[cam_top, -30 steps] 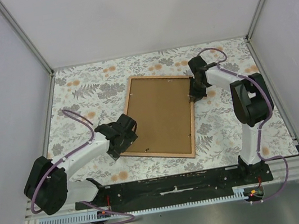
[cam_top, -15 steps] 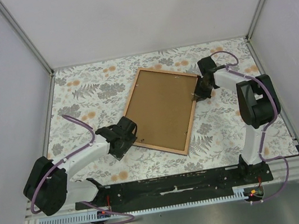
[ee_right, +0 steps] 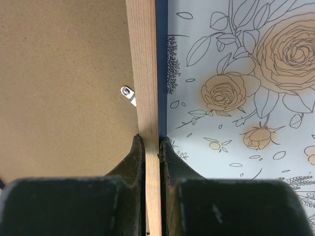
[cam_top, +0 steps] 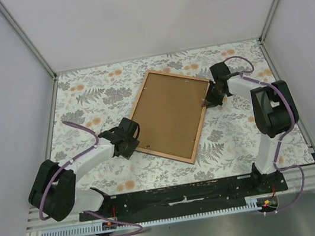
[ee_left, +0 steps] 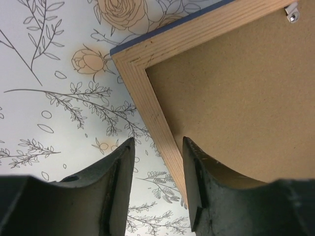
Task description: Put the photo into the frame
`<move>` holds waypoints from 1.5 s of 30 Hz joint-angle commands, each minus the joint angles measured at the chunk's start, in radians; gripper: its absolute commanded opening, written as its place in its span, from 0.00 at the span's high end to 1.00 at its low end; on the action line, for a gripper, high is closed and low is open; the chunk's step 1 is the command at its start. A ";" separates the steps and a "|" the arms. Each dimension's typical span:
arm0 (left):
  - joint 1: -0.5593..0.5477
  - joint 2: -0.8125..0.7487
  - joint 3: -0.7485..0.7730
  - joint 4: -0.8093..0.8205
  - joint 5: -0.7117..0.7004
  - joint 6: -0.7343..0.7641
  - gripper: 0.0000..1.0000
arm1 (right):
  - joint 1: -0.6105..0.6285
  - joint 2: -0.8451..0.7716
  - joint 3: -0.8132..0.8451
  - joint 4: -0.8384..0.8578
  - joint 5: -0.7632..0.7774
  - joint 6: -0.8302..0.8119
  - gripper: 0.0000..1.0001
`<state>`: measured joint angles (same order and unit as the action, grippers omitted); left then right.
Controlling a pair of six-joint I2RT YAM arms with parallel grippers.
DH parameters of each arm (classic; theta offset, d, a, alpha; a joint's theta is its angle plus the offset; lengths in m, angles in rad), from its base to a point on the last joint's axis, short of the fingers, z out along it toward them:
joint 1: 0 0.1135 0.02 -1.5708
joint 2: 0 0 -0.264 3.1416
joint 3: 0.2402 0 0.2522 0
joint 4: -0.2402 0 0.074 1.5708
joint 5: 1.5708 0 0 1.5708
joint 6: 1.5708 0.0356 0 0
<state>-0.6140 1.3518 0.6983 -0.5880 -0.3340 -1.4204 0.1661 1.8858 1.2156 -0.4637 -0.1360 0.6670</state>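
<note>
Swung clockwise, the frame (ee_right: 147, 73) sits pinched in the right tool (ee_right: 151, 141).

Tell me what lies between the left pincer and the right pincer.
The frame, brown backing panel up, fills that stretch from the left pincer to the right pincer, each at its edge. Top view shows it.

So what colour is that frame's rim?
The frame is light wood behind, with a dark blue strip along its outer edge; clearest in the right wrist view.
</note>
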 commanded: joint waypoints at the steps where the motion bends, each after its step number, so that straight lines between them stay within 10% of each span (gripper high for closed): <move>1: 0.029 0.024 0.001 0.053 0.004 0.061 0.52 | -0.008 -0.028 -0.033 0.005 -0.010 0.057 1.00; 10: 0.160 0.049 -0.011 0.119 0.070 0.193 0.98 | -0.008 -0.059 -0.060 0.017 -0.022 0.025 0.89; 16: 0.289 0.102 0.023 0.206 0.148 0.446 0.98 | -0.008 -0.126 -0.097 0.025 -0.017 -0.018 0.55; 24: 0.399 0.208 0.101 0.407 0.318 0.865 0.98 | -0.002 -0.260 -0.090 -0.012 0.000 -0.136 0.34; 35: 0.470 0.368 0.328 0.355 0.446 1.213 0.98 | 0.013 -0.200 0.016 -0.079 0.121 -0.339 0.22; 45: 0.471 0.455 0.420 0.300 0.377 1.227 0.98 | 0.102 -0.244 -0.158 -0.067 0.161 -0.334 0.23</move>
<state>-0.1471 1.7805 1.0775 -0.2821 0.0822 -0.2756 0.2317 1.6875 1.1290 -0.5236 -0.0174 0.3408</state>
